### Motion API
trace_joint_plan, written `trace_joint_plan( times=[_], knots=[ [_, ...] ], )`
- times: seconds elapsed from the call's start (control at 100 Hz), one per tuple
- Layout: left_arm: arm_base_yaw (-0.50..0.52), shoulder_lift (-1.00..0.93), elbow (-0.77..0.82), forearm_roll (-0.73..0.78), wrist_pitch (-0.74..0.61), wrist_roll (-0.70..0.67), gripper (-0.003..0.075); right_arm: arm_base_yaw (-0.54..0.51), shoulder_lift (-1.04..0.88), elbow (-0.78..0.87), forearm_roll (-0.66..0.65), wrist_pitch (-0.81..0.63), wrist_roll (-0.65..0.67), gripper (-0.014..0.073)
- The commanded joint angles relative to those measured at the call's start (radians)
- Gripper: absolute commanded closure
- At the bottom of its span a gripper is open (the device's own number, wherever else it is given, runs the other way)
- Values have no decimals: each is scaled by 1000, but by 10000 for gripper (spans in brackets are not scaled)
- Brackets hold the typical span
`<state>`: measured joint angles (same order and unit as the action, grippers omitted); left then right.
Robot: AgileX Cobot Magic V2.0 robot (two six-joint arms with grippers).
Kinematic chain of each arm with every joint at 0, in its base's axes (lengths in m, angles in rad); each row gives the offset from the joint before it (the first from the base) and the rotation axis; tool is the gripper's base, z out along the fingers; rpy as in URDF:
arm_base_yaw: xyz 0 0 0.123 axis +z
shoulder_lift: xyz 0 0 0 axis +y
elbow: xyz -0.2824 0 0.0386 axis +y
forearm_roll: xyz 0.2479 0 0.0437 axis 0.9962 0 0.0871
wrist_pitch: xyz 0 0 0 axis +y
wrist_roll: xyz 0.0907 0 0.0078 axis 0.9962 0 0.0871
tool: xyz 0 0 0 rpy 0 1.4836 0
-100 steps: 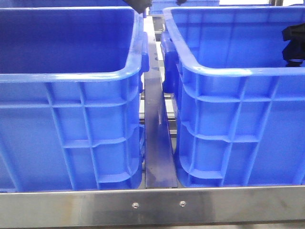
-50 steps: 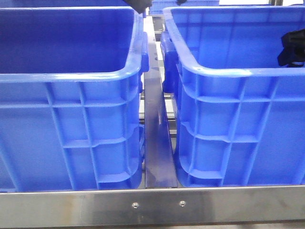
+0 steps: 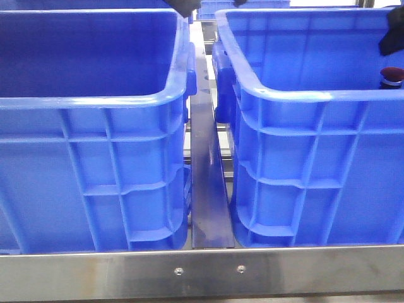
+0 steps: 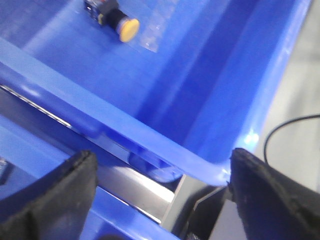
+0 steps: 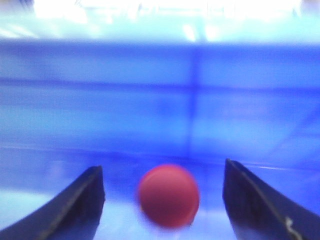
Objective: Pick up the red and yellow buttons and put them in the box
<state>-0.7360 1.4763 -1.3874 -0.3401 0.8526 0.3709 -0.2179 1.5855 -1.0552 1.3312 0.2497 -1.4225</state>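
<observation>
While the left crate (image 3: 95,101) shows nothing but bare blue walls from the front, the left wrist camera finds the yellow button (image 4: 124,27) lying on its side on a crate floor; we cannot tell which of the two crates that is. The left end effector (image 4: 162,162) hangs over a crate rim and the steel rail (image 3: 205,158) between the crates, fingers spread wide and holding nothing.

Moving right, the change is inside the right crate (image 3: 290,95). Half a second ago the right end effector (image 5: 162,170) sat low there and covered the spot. Now it has lifted toward the upper edge of the front view, and the red button (image 3: 391,76) shows beneath it, just behind the near rim. In the right wrist view the fingers stand well apart with the blurred red cap between them, touching neither. We judge the red button has just been released into the box, leaving the yellow one to deal with.
</observation>
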Motion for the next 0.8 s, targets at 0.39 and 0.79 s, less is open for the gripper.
trace_joint_plan(
  times=[0.39, 0.79],
  knots=[
    [336, -47, 9, -7, -115, -117, 738, -2, -438, 241, 20, 8, -12, 662],
    [573, -252, 277, 27, -262, -139, 741, -2, -670, 391, 20, 60, -12, 662]
  ],
)
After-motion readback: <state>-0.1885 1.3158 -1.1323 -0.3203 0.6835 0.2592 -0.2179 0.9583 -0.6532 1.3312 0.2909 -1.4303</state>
